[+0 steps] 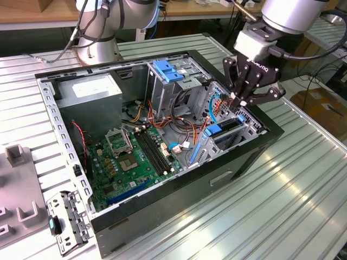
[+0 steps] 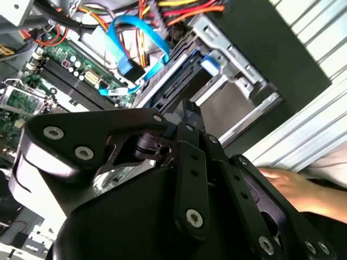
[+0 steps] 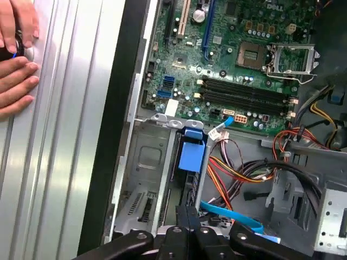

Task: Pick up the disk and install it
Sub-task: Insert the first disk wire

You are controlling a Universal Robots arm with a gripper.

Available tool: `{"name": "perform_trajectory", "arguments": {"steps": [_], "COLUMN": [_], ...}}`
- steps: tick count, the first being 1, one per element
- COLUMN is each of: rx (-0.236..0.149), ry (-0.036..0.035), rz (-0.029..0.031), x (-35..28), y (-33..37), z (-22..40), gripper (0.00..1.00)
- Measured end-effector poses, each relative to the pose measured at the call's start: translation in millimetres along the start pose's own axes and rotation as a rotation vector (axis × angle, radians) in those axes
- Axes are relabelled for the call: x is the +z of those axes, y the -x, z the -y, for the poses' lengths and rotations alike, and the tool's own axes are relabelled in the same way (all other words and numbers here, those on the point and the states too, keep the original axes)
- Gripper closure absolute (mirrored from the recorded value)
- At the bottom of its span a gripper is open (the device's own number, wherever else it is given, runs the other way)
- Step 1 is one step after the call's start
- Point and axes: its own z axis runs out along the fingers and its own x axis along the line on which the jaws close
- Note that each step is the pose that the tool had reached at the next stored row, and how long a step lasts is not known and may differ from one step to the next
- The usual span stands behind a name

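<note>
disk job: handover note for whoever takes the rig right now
Gripper: shut, empty by the look of it, hovering just over the drive cage.
Disk: lies in the cage, blue rail end showing.
Done: pick-up and slotting in, as far as it shows.
Left: cannot tell whether the disk is fully seated.
Note: a person's hand rests on the table.

The motherboard [image 1: 135, 157] is green, the claw [image 1: 243, 99] black, the flat cable [image 3: 232, 216] blue, the table [image 1: 303, 179] ribbed silver
</note>
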Motion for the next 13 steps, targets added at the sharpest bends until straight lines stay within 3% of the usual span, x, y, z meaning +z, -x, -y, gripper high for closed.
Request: {"name": "perform_trajectory", "arguments": {"steps": [1,2,7,9,13], "rx": [-0.020,-0.022,-0.039,-0.049,-0.109], "ry": [-0.0003,-0.0003,-0.0004,-0.0006,-0.0013], "rz": [0.0001,0.0001,0.0001,0.0001,0.0002], "x": [0.1,0.1,0.1,0.1,-1.1], "y": [-2.7,-3.0,-3.5,-3.6,-3.6], "z": [19.0,21.8,34.3,34.5,34.6], "gripper": [0.89,0.89,0.89,0.89,0.89]}}
